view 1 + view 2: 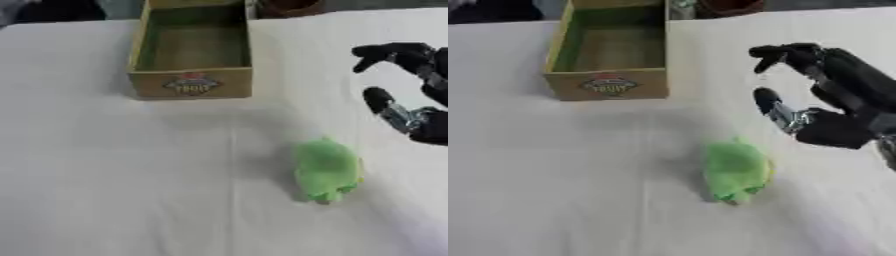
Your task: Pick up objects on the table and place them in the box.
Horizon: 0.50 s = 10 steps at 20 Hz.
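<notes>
One box (191, 82) sits far left-centre on the white table (105, 175), open top, green lining, nothing visible inside, a logo on its near wall. Green soft toy (735, 170) lies on the table nearer the camera, right of the box and well apart from it, nothing touching it. Right hand (833, 125) hangs at the right edge, above and right of the toy, fingers and thumb spread with a gap between them, holding nothing. Left hand doesn't show.

box (191, 82) at table's (105, 175) far side, soft toy (326, 170) nearer, robot hand (833, 95) to toy's right
</notes>
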Each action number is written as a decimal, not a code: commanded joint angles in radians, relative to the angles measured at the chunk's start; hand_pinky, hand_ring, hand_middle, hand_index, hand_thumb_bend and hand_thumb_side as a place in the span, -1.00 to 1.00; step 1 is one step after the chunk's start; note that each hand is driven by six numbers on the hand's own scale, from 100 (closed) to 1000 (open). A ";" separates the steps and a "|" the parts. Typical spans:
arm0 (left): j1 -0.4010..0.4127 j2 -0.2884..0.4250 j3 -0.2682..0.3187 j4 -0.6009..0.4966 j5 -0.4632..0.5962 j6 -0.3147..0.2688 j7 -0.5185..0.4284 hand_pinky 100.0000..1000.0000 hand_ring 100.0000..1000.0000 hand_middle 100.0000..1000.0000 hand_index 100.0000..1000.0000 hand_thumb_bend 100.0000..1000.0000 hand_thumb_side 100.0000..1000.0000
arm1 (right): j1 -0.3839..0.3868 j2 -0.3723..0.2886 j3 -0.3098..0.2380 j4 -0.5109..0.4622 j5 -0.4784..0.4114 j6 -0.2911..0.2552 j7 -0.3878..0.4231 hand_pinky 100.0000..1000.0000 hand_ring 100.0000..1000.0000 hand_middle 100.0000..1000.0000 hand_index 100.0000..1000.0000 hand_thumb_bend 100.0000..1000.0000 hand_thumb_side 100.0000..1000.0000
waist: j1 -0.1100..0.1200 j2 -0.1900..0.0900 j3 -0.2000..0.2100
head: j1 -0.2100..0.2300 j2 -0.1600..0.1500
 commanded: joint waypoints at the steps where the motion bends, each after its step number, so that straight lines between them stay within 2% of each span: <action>1: -0.013 0.015 0.002 -0.017 0.003 -0.001 -0.005 0.31 0.68 0.77 0.87 -1.00 1.00 | -0.013 -0.024 0.004 -0.014 0.013 -0.026 0.095 0.90 0.70 0.57 1.00 -0.65 0.23 | -0.002 -0.020 0.001 | -0.002 0.013; 3: -0.013 0.015 0.002 -0.017 0.004 0.000 -0.006 0.31 0.68 0.77 0.87 -1.00 1.00 | -0.011 -0.026 0.005 -0.014 0.013 -0.031 0.168 0.91 0.75 0.65 1.00 -0.66 0.09 | -0.002 -0.020 0.000 | -0.003 0.023; 7: -0.011 0.016 0.002 -0.017 0.004 0.001 -0.007 0.30 0.68 0.77 0.86 -1.00 1.00 | -0.009 -0.040 0.003 -0.014 0.017 -0.025 0.287 0.90 0.78 0.70 1.00 -0.66 -0.04 | -0.004 -0.018 -0.001 | -0.005 0.036; 10: -0.008 0.017 0.001 -0.017 0.004 0.003 -0.007 0.30 0.68 0.76 0.86 -1.00 1.00 | -0.011 -0.053 0.003 -0.014 0.031 -0.012 0.326 0.86 0.79 0.72 1.00 -0.85 -0.24 | -0.006 -0.016 -0.001 | -0.005 0.036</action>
